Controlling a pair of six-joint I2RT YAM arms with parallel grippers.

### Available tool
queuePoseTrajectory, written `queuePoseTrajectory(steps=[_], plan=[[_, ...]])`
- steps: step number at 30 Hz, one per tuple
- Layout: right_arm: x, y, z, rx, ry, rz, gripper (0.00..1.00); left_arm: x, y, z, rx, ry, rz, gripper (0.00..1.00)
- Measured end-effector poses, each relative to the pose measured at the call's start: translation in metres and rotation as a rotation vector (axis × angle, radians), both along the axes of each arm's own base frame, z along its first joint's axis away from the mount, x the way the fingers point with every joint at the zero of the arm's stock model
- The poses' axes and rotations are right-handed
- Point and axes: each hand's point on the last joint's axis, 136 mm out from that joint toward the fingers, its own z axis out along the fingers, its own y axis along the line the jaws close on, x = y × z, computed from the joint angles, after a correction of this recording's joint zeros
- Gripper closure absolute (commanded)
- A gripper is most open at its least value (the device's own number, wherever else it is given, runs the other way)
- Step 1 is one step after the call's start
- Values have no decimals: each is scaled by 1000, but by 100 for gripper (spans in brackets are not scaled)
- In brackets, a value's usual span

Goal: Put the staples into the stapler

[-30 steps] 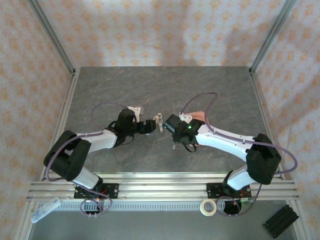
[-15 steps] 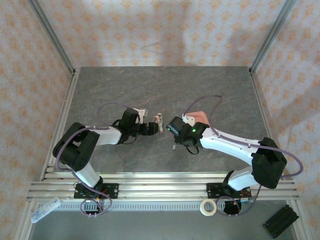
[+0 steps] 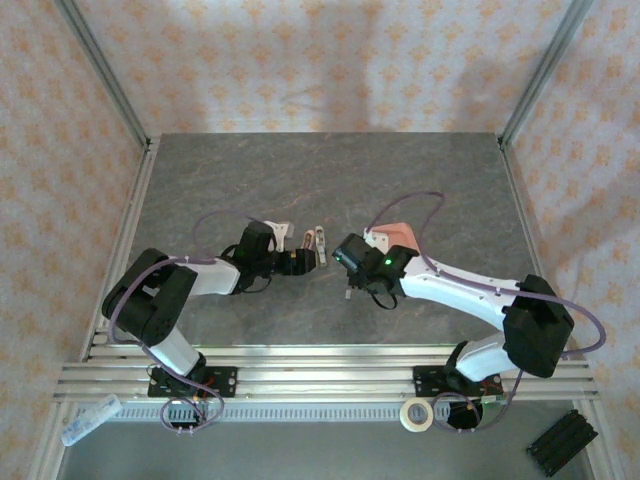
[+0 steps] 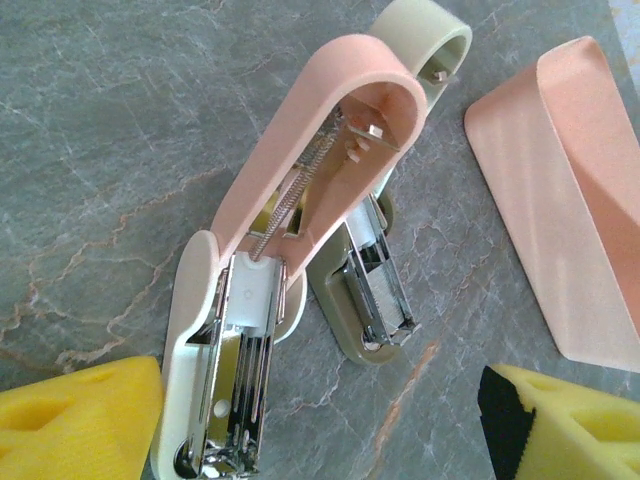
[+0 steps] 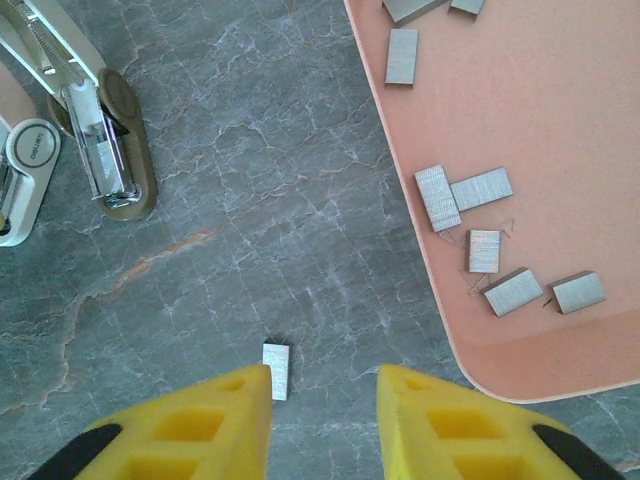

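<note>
A mini stapler with a salmon-pink lid (image 4: 320,130) lies open on the table, its white base and metal channel (image 4: 225,380) between my left gripper's yellow fingers (image 4: 80,425), close to the left one. My left gripper (image 4: 320,410) is open and low over the table. An olive stapler (image 4: 372,300) lies open beside it, with a strip in its channel. My right gripper (image 5: 325,385) is open. One loose strip of staples (image 5: 276,370) lies on the table by its left fingertip. Several staples (image 5: 478,190) lie in the salmon-pink tray (image 5: 560,80).
Both staplers (image 3: 312,242) lie mid-table between my two grippers, with the tray (image 3: 398,232) just to the right behind my right wrist. A tape roll (image 3: 416,413), a black block (image 3: 560,440) and a clear tube (image 3: 90,418) lie below the front rail.
My left arm has swung lower and reached toward the staplers, its jaws narrowing slightly. My right arm shifted a little at first and then stayed still.
</note>
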Motion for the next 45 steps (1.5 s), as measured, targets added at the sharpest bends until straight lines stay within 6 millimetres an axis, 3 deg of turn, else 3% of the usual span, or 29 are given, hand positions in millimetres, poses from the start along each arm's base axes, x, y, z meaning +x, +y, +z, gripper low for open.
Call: queuePoseTrajectory(steps=[23, 27, 34, 40, 45], plan=[[-2, 6, -1, 32, 19, 6, 66, -12, -11, 5, -70, 10, -15, 16], [0, 3, -5, 48, 49, -21, 66, -17, -2, 16, -46, -17, 22, 14], [1, 2, -31, 64, 161, -75, 66, -17, 36, 55, 30, -203, 160, 12], [-5, 12, -58, 54, 265, -65, 66, -24, 58, 42, 133, -225, 208, 11], [-1, 25, -64, 54, 300, -35, 68, -28, 64, 32, 166, -210, 216, 11]])
